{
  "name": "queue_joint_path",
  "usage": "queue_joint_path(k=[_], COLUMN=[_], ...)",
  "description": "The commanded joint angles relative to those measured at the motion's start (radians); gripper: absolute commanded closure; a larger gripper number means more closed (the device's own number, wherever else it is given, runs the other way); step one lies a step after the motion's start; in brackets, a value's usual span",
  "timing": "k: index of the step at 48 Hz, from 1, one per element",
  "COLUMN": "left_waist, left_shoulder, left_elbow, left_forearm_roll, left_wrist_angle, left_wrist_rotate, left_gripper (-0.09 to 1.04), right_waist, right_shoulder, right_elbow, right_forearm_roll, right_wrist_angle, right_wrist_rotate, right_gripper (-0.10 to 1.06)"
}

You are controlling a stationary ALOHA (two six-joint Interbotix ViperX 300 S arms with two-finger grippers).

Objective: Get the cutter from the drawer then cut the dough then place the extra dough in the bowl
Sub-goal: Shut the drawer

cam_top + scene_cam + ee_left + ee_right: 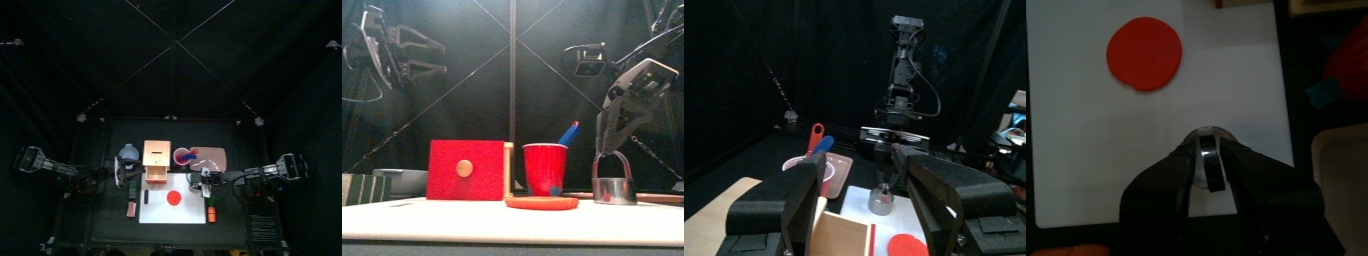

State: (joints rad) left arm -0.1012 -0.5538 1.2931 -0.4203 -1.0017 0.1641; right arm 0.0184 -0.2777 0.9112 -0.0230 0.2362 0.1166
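Observation:
A round metal cutter (615,189) with a wire handle is at the right side of the white cutting board (150,218), at or just above its surface. My right gripper (615,150) is shut on the wire handle, as the right wrist view shows (1211,160). A flat red dough disc (175,198) lies mid-board, apart from the cutter (882,203), and shows in the wrist view as well (1145,53). The blue-grey bowl (128,153) stands behind the board's left. My left gripper (422,55) hangs high on the left, open and with nothing in it (861,160).
The wooden box (156,160) with its red drawer front (468,170) stands behind the board. A red cup (547,168) with a blue knife is to its right, by a pink tray (210,160). An orange and green toy (211,213) lies on the board's right.

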Motion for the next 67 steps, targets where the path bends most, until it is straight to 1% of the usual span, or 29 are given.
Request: queue_joint_path(k=[1,7,9,13,15,20,25,29,33,38,42,50,60,67], left_waist=[0.049,0.14,0.19,0.318,0.376,0.499,0.589,0.623,0.626,0.626,0.635,0.666,0.693,0.696], left_shoulder=[0.008,0.017,0.018,0.021,0.025,0.043,0.081,0.13,0.206,0.314,0.407,0.551,0.632,0.643], left_elbow=[-0.032,-0.06,-0.077,-0.117,-0.135,-0.183,-0.261,-0.341,-0.433,-0.54,-0.627,-0.767,-0.85,-0.857], left_forearm_roll=[0.0,0.0,0.0,0.006,0.017,0.115,0.247,0.321,0.385,0.463,0.525,0.634,0.698,0.706], left_wrist_angle=[0.028,0.115,0.164,0.308,0.367,0.483,0.614,0.741,0.859,0.959,1.017,1.127,1.193,1.238], left_wrist_rotate=[0.003,0.003,0.002,0.003,0.005,0.005,-0.008,-0.021,-0.025,-0.025,-0.02,-0.02,-0.015,0.011], left_gripper=[0.04,0.04,0.04,0.05,0.05,0.05,0.05,0.06,0.06,0.08,0.1,0.15,0.15,0.15], right_waist=[0.006,0.006,0.008,0.018,0.031,0.049,0.063,0.064,0.069,0.075,0.083,0.098,0.101,0.095], right_shoulder=[-0.011,0.002,0.015,0.054,0.086,0.167,0.256,0.328,0.379,0.422,0.448,0.512,0.558,0.574], right_elbow=[-0.037,-0.087,-0.112,-0.17,-0.213,-0.301,-0.374,-0.428,-0.469,-0.512,-0.546,-0.598,-0.627,-0.644], right_forearm_roll=[0.0,-0.002,-0.002,0.003,-0.003,-0.005,-0.006,-0.008,-0.008,-0.008,-0.008,-0.002,0.005,-0.003], right_wrist_angle=[-0.005,-0.009,-0.009,-0.011,-0.015,-0.034,-0.048,-0.051,-0.052,-0.06,-0.061,-0.06,-0.06,-0.061], right_wrist_rotate=[-0.002,-0.003,-0.003,-0.005,-0.005,-0.006,-0.015,-0.015,-0.015,-0.015,-0.009,-0.005,-0.005,-0.006], right_gripper=[0.29,0.29,0.29,0.29,0.29,0.32,0.36,0.43,0.51,0.58,0.6,0.6,0.6,0.6])
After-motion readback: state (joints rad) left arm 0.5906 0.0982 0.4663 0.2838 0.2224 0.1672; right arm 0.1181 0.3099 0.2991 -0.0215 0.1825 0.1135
